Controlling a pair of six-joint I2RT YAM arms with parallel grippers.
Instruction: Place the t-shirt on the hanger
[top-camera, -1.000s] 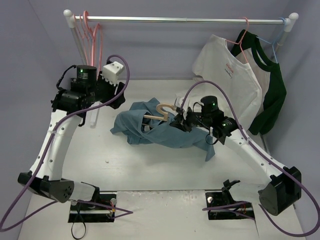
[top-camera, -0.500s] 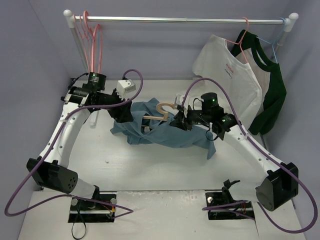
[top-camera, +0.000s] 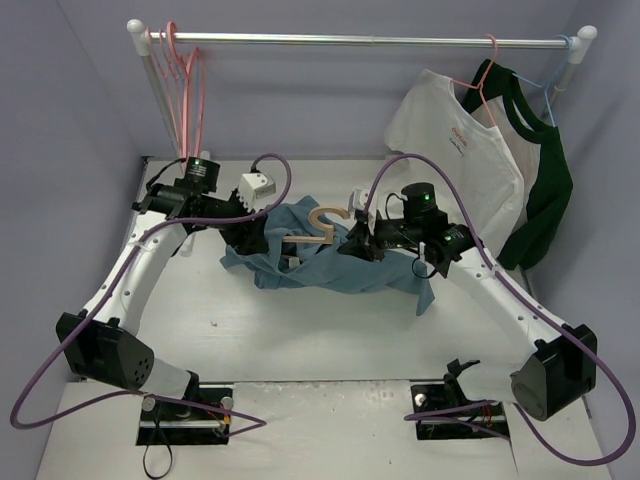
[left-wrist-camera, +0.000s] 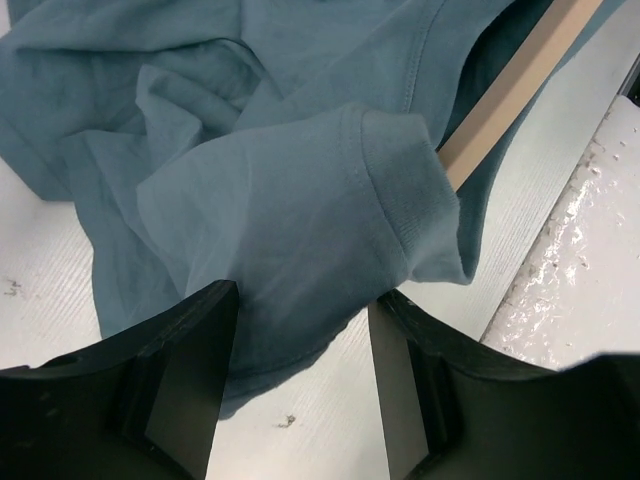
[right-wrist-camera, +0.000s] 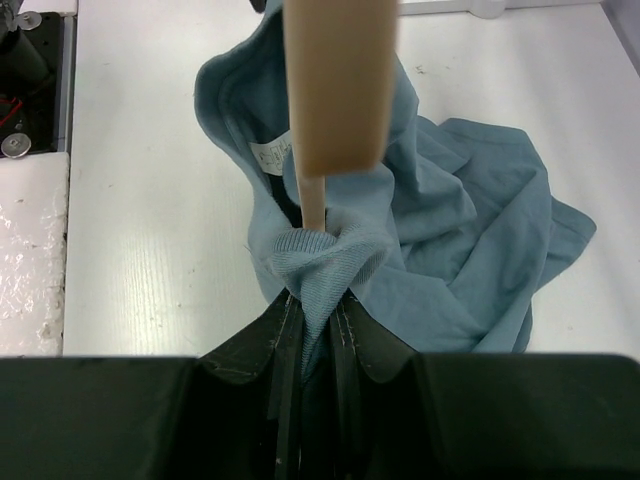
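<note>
Crumpled dusty teal-blue cloth t-shirt (top-camera: 335, 268) lies on the white table (top-camera: 300, 340), with the thin tan wooden hanger (top-camera: 322, 222) partly inside it.
The right gripper (right-wrist-camera: 315, 310) pinches the ribbed collar (right-wrist-camera: 318, 250) tight; the left gripper (left-wrist-camera: 300, 300) is half open around the shirt's neckline.

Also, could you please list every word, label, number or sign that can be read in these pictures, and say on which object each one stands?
No text can be read with certainty.
The red print on the chest of the white t-shirt: too small to read.
The white neck label inside the teal t-shirt: faint marks, too blurred to read.
No other writing shows in any view.
</note>
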